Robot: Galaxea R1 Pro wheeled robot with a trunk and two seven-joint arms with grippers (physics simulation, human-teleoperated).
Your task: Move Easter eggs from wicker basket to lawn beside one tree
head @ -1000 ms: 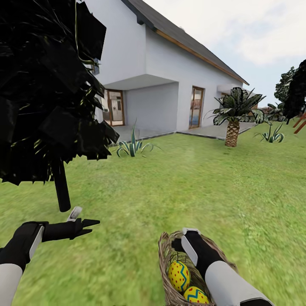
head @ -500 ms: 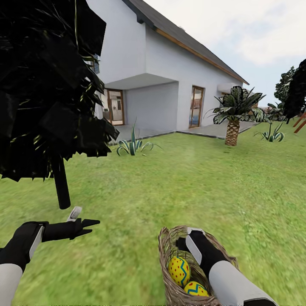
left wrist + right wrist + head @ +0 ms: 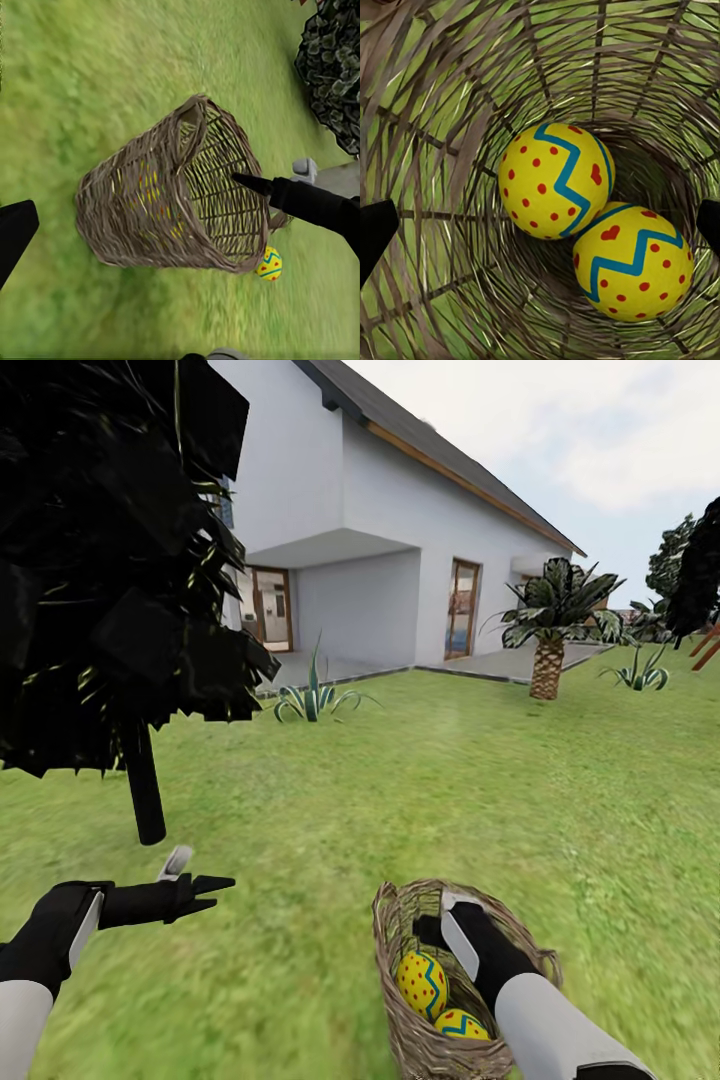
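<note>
Outdoors, on a green lawn (image 3: 420,800) before a white house (image 3: 400,540), the wicker basket (image 3: 400,1010) sits on the grass with the right gripper (image 3: 432,928) reaching inside it, fingers spread apart. Two yellow Easter eggs (image 3: 556,180) lie touching at the basket's bottom; a third egg (image 3: 269,264) rests on the grass just beside it. To the left, the left gripper (image 3: 205,878) hovers open near a black-trunked tree (image 3: 143,790).

Eggs (image 3: 556,180) yellow, red dots, blue-green zigzag bands. Wicker basket (image 3: 172,199) tan-brown weave. Lawn (image 3: 450,790) mottled green. House (image 3: 380,560) white. Near tree (image 3: 100,560) all black.
</note>
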